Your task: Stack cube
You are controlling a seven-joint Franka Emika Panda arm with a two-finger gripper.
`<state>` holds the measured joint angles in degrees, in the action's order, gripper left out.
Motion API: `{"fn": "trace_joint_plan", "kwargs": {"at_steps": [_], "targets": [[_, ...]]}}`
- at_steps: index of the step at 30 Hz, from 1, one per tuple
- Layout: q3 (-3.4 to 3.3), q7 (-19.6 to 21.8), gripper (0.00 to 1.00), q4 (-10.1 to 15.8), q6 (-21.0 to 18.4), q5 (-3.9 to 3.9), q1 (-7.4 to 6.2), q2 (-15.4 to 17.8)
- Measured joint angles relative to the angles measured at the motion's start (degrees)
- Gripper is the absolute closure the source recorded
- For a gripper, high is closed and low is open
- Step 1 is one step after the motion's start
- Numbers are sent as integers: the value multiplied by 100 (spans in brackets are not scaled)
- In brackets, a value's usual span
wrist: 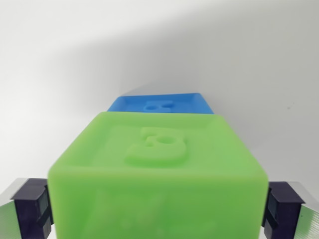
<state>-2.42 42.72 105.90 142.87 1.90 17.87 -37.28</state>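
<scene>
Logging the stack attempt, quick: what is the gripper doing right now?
Gripper: closed on the green plastic cube, one finger pad against each side; the blue plastic cube lies just beyond.

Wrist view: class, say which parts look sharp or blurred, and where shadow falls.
In the wrist view, the green cube is blurred along its near lower face, its raised top marking somewhat clearer; the blue cube behind is soft too; a broad shadow darkens the white surface towards the wrist view's right.

The green cube [157,174] looks like smooth, slightly glossy plastic (a raised figure moulded on top); the blue cube [159,104] likewise. The worktop [75,59] is matt white; the pincer's pads [32,204] dark, matt.
</scene>
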Motion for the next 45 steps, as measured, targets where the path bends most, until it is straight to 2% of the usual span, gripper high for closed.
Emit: {"fn": "trace_joint_plan", "kwargs": {"at_steps": [19, 32, 45], "targets": [[0, 0, 0, 5, -43, 0, 0, 58], [-6, 0, 0, 47, -330, -1, -3, 396], [-26, 5, 0, 54, -811, -12, -16, 897]]}}
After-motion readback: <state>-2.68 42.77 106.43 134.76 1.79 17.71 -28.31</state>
